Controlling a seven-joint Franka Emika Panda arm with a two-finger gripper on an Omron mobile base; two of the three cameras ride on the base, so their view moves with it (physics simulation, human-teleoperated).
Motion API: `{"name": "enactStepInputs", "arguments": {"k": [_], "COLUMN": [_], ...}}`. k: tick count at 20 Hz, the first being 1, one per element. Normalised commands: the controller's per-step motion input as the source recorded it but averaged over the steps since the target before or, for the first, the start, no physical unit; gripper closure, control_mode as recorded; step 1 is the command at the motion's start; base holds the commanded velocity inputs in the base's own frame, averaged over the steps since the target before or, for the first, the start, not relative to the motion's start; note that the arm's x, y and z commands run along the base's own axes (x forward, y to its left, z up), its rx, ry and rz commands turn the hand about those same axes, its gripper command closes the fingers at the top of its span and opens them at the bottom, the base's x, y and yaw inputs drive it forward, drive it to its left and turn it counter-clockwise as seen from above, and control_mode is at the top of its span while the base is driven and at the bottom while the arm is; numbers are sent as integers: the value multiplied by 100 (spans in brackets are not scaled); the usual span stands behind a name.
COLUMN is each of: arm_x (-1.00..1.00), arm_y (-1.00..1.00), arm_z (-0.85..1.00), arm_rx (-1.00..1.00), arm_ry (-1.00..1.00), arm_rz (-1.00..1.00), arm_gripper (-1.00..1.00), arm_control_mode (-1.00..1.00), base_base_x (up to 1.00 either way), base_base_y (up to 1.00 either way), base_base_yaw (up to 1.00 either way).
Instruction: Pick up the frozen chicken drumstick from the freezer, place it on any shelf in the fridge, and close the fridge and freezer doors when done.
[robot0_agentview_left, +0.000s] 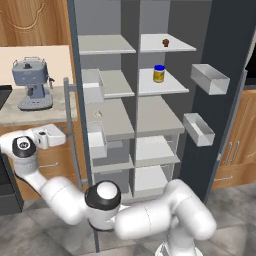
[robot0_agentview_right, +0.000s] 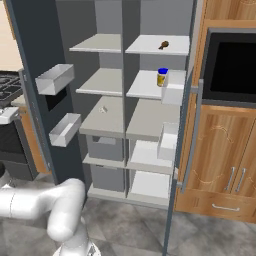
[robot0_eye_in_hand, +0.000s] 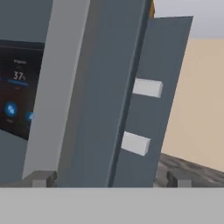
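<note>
The frozen chicken drumstick (robot0_agentview_left: 165, 43) already lies on the top shelf (robot0_agentview_left: 167, 46) of the fridge (robot0_agentview_left: 159, 100), above the yellow jar (robot0_agentview_left: 159, 73), so judging by how things lie, what is left is closing the two doors, both swung wide. The gripper (robot0_eye_in_hand: 109, 178) hangs with its jaws wide and empty at the outer face of the freezer door (robot0_agentview_left: 80, 130), low on the left by the table (robot0_agentview_left: 30, 110) with the coffee machine (robot0_agentview_left: 32, 82). The risk is a glancing push: spread fingertips (robot0_eye_in_hand: 40, 178) could slide along the flat panel or catch its edge, leaving the freezer (robot0_agentview_left: 107, 100) ajar; the folded arm could also block the door's swing, and the fridge door (robot0_agentview_left: 220, 100) is well apart on the far side, a long reach
</note>
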Motion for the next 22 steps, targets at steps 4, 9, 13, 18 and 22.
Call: {"name": "enactStepInputs", "arguments": {"k": [4,9,13,18,22], "arm_x": [40,27,3,13,53], "arm_y": [13,-40,-80,-94,-82], "arm_z": [-17,-8,0,-5,-3], "arm_rx": [-5,-1,0,0,0], "arm_ry": [0,0,0,0,0], "arm_rz": [0,0,0,0,0], "arm_gripper": [-100,-100,-100,-100,-100], "arm_control_mode": [-100,-100,-100,-100,-100], "base_base_x": [0,0,0,0,0], "base_base_y": [0,0,0,0,0], "base_base_yaw": [0,0,0,0,0]}}
